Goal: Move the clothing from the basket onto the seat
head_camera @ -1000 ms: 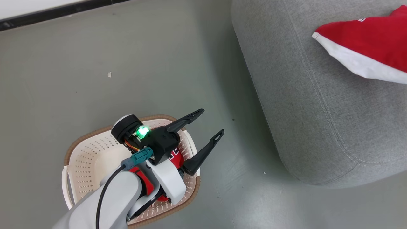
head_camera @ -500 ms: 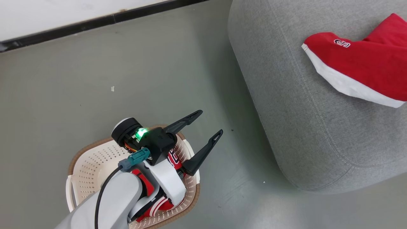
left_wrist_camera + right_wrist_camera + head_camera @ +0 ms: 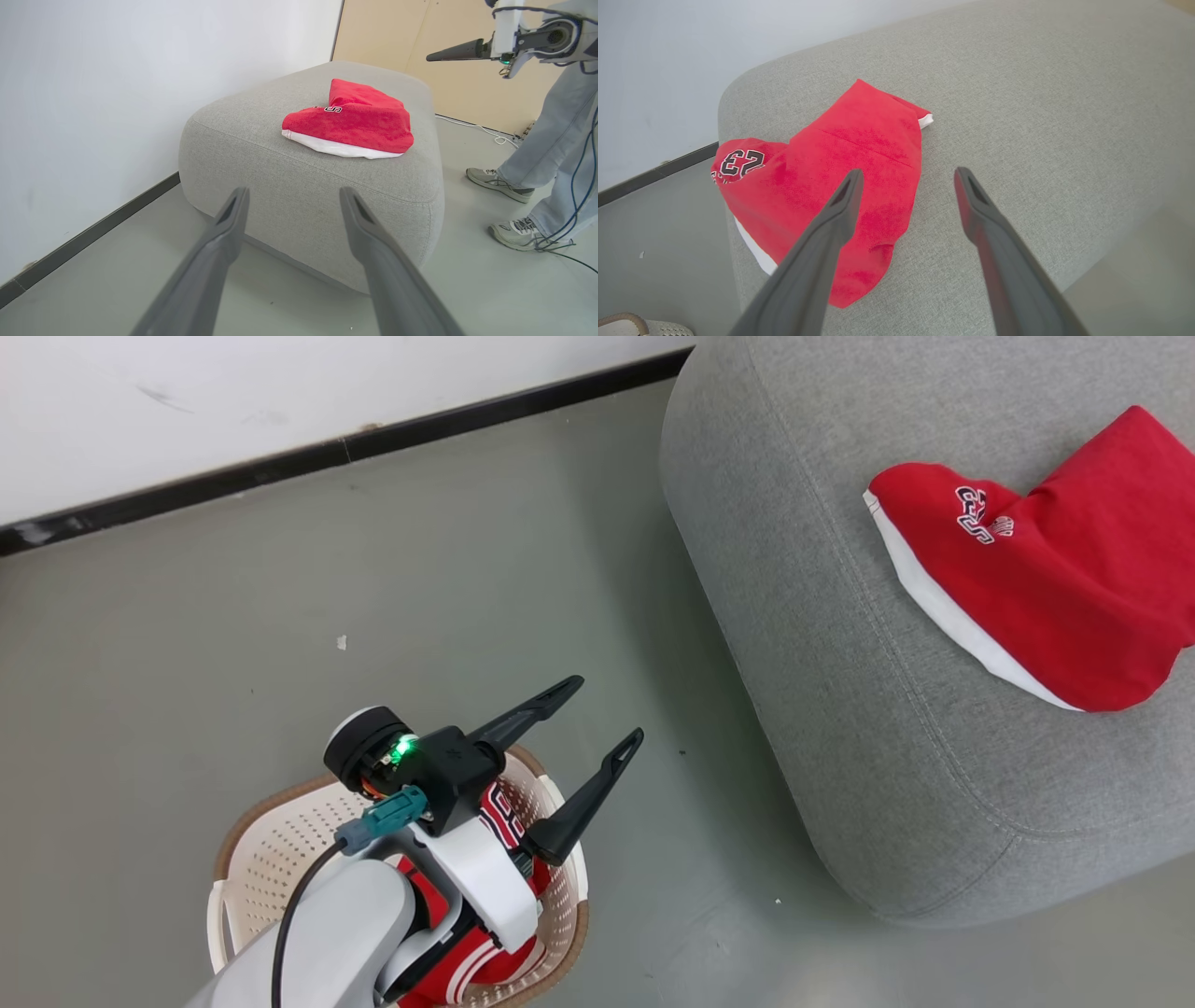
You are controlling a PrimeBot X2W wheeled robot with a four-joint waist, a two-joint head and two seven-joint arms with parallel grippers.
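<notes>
Red shorts (image 3: 859, 140) on the seat (image 3: 1041, 93) read "23".

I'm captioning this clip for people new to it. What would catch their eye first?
The bright red shorts lying on the big grey seat, at the head view's right. Then the left gripper, jaws open, above the cream basket at lower left, where a red jersey lies.

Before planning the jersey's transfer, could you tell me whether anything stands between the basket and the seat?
Nothing visible does: bare floor lies between the basket and the seat. The shorts lie farther in, leaving its near edge free.
</notes>
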